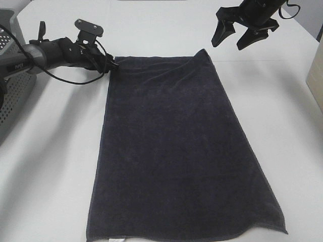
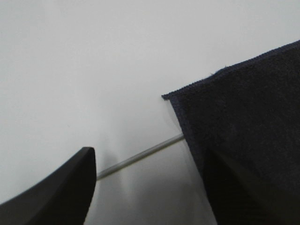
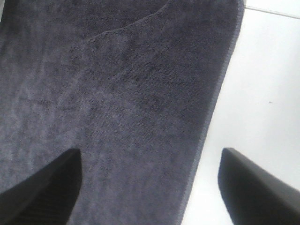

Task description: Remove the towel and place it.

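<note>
Reaching low along the table [image 1: 55, 151], the left gripper [image 1: 110, 65] sits at the far left corner of the towel [image 1: 176, 156]. Its wrist view shows the jaws spread, one finger over bare table and the other over the cloth's edge, with the corner lying between them and not yet pinched. The right gripper [image 1: 241, 34] hangs above the far right corner, clear of the surface, jaws also spread; its own camera looks down on the towel's right hem with one finger over fabric and the other over white table.

Outward from there, the towel lies flat and dark across the middle of the table, its long sides running toward the near edge, a faint ripple close to the far hem. A grey perforated bin [image 1: 12, 91] stands at the far left.

The likely trouble is an uneven pickup. If the left jaws close while the corner is barely inside them, the hem could slip out as the arm rises. If only one side catches, the cloth would probably drag, twist and bunch instead of lifting squarely. The right gripper must also come down far enough to reach the thin edge.
</note>
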Available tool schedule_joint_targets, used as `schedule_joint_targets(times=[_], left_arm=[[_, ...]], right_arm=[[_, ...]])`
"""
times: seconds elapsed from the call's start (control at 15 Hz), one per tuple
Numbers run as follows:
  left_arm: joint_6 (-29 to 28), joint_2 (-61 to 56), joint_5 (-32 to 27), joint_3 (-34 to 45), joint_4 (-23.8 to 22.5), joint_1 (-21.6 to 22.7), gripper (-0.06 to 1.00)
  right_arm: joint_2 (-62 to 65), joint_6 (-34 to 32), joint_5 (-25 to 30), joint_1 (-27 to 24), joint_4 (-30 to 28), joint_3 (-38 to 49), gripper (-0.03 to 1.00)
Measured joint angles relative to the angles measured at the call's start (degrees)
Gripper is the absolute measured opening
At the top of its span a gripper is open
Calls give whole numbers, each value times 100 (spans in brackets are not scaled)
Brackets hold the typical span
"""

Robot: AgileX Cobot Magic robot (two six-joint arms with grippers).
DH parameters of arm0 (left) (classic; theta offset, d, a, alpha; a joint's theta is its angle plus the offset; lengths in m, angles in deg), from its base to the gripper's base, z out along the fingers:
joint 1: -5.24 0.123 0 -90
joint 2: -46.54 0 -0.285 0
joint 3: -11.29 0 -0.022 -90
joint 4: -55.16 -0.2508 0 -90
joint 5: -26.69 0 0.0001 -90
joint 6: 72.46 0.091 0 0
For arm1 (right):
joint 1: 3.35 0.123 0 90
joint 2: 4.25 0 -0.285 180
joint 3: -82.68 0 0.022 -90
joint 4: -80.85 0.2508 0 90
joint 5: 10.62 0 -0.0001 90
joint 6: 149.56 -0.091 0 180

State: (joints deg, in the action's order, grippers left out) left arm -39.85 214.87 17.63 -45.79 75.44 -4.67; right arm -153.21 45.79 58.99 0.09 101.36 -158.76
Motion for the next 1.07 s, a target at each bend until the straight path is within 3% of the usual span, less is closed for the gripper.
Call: schedule_joint_targets(times=[0.33, 0.73, 1.07], left_arm=[[-34, 0, -149, 0, -292, 23, 62], [-653, 0, -292, 0, -315, 390, 62], [-682, -63, -384, 0, -321, 115, 70]], right_arm=[[0, -6, 0, 0, 0, 0, 78], [0, -6, 0, 0, 17, 0, 78], [11, -11, 0, 0, 17, 0, 78]])
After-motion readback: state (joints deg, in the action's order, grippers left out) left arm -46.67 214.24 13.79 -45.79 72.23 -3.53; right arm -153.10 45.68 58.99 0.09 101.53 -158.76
